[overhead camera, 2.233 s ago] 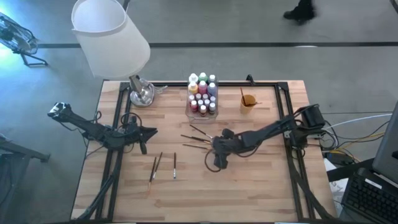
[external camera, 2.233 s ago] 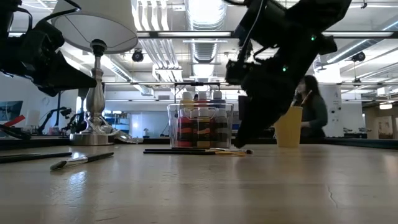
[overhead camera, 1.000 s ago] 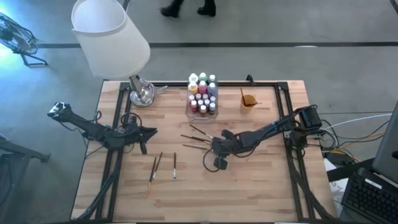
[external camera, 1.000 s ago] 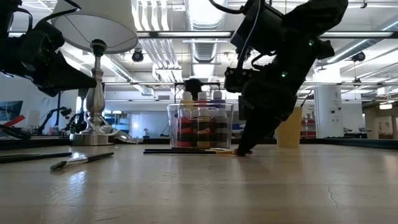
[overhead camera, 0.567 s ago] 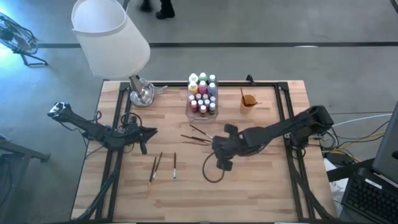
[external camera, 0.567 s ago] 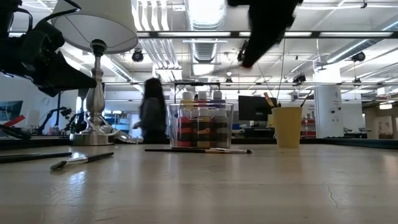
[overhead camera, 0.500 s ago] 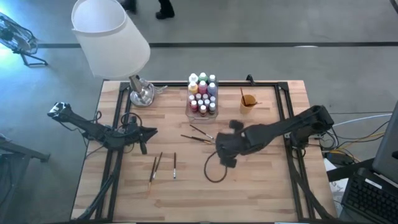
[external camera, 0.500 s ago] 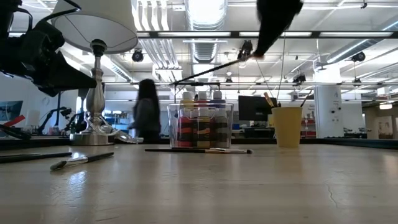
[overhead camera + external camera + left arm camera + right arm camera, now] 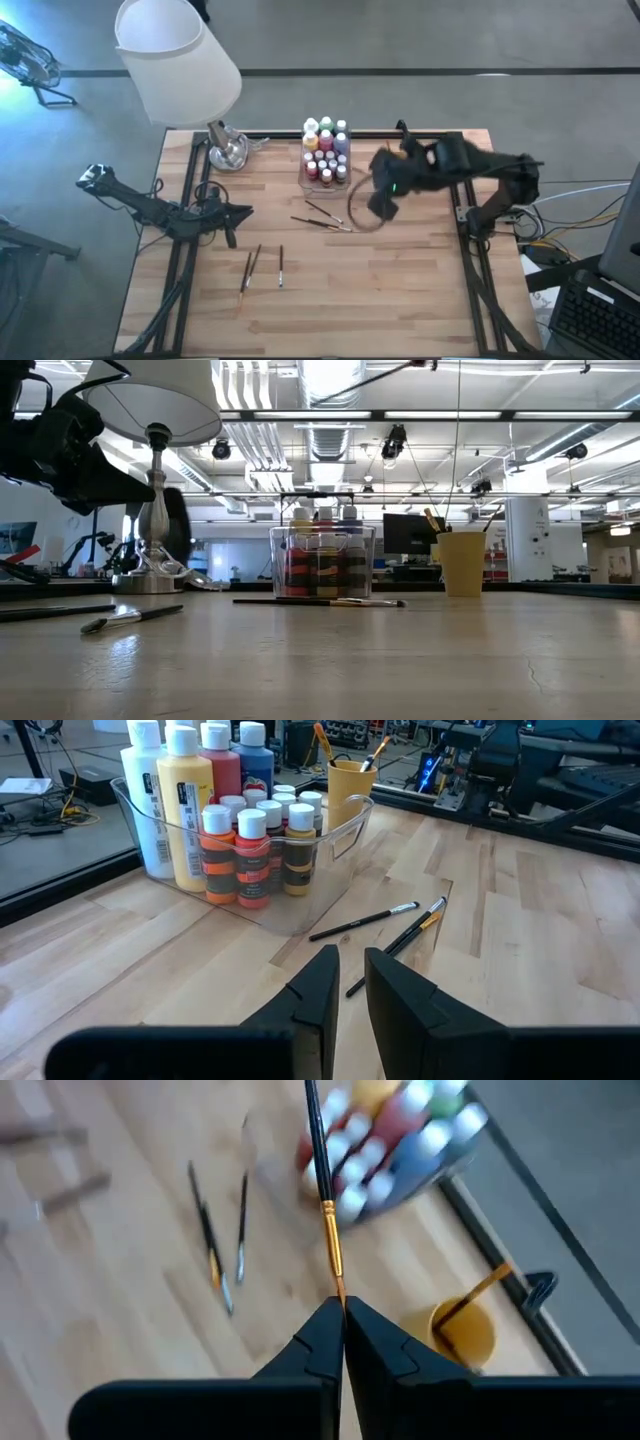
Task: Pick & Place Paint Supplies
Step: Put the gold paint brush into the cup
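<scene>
L pincer waits at tabletop's left side, jaws narrow, holding nothing. Three brushes lie near it, three more mid-tabletop by the box of bottles. R pincer, raised near the cup, is clamped on a brush. Step looks like carry-to-place; next needs tip lined up w/ cup mouth. Room's open above; box just left.

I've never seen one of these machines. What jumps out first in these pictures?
The right gripper hangs high over the table's back right part, pinching a thin paintbrush by its tip. Behind the table's middle stands a clear box packed with paint bottles. A big white lamp rises at the back left corner.
</scene>
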Available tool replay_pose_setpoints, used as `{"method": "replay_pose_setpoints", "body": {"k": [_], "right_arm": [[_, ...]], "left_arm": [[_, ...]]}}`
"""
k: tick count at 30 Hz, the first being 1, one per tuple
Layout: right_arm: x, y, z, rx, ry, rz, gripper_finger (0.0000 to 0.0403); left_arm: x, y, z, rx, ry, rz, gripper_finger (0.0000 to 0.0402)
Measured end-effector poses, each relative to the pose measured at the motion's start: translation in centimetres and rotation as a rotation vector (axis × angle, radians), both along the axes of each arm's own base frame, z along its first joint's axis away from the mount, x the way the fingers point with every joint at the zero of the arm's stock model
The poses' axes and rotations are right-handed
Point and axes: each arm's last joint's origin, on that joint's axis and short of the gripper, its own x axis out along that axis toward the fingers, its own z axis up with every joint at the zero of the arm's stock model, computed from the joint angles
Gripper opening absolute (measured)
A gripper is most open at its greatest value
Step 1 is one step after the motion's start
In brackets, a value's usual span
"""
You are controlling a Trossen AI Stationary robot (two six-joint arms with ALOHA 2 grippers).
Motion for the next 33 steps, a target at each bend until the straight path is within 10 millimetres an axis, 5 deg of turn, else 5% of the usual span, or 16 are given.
{"method": "replay_pose_setpoints", "body": {"k": [5, 22, 25, 33], "right_arm": [[-0.9, -1.8, 3.3, -0.021, -0.119, 0.003, 0.0008], [-4.8, -1.7, 15.5, -0.349, -0.931, 0.35, 0.0008], [-5.3, -1.8, 14.9, -0.36, -0.851, 0.34, 0.0008], [-7.8, -3.9, 9.4, -0.163, -0.339, -0.035, 0.0008]], "left_arm": [[0.0, 0.0, 0.0, 0.0, 0.0, 0.0, 0.0056], [0.0, 0.0, 0.0, 0.001, 0.003, -0.001, 0.0056], [0.0, 0.0, 0.0, 0.0, 0.003, -0.003, 0.0057], [0.0, 0.0, 0.0, 0.0, 0.003, -0.004, 0.0056]]}}
